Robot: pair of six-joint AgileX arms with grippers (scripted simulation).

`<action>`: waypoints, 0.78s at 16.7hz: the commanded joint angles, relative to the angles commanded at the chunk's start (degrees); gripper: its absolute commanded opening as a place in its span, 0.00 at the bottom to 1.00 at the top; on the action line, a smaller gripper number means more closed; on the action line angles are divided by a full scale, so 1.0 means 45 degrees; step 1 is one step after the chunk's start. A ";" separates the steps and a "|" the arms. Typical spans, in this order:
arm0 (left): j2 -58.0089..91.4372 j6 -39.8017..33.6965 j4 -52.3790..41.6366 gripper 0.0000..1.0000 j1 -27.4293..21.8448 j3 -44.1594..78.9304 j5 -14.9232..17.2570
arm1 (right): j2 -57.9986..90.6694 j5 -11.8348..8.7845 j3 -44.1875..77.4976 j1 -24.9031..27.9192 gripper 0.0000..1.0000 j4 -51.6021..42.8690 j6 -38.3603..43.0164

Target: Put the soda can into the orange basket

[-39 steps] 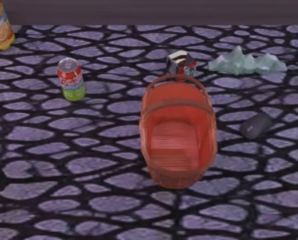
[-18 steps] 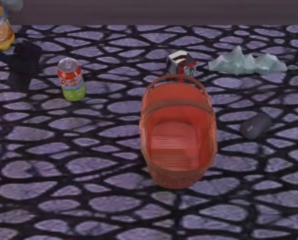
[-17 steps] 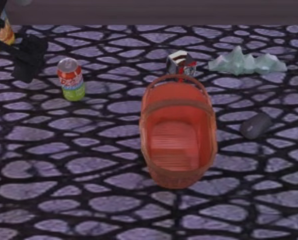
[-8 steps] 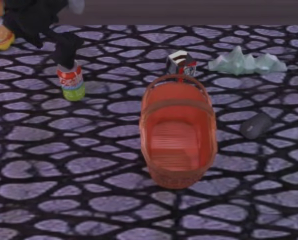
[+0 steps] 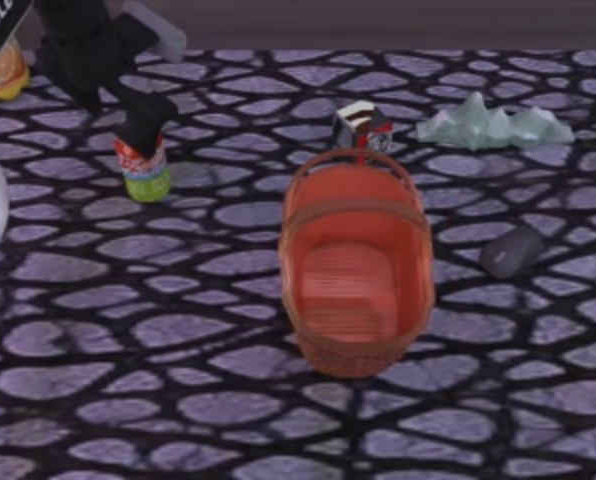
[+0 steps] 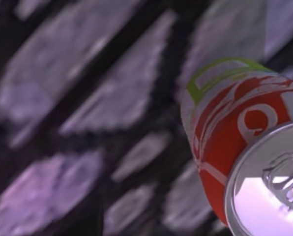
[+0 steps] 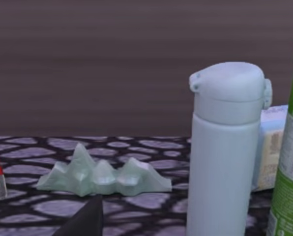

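The soda can [image 5: 146, 172] stands upright at the table's back left, its red label and green band showing below my left gripper [image 5: 141, 128]. That gripper hangs right over the can's top and hides it in the top view. In the left wrist view the soda can [image 6: 235, 123] shows close up on the right, silver lid towards the camera. The orange basket [image 5: 356, 345] sits mid-table to the can's right, empty, with its handle arched across it. My right arm is out of the top view; only a dark edge of its gripper [image 7: 87, 219] shows in the right wrist view.
A black, white and red box [image 5: 362, 125] stands just behind the basket. A mint-green ridged piece [image 5: 493, 125] lies at the back right, a dark grey object [image 5: 511, 250] right of the basket. A yellow-orange bottle [image 5: 3, 72] is behind the left arm. A pale flask [image 7: 227, 147] and a green bottle [image 7: 289, 162] stand far right.
My left arm has swung in from the back left corner and come down over the soda can. The can and the basket have stayed where they were.
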 joint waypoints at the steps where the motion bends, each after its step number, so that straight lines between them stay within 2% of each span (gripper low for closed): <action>1: 0.0000 0.0000 0.0000 1.00 0.0000 0.0000 0.0000 | 0.0000 0.0000 0.0000 0.0000 1.00 0.0000 0.0000; 7: -0.0022 0.0013 0.0243 1.00 0.0014 -0.0257 0.0001 | 0.0000 0.0000 0.0000 0.0000 1.00 0.0000 0.0000; 13: -0.0081 -0.0062 0.2479 1.00 -0.0062 -0.2553 -0.0006 | 0.0000 0.0000 0.0000 0.0000 1.00 0.0000 0.0000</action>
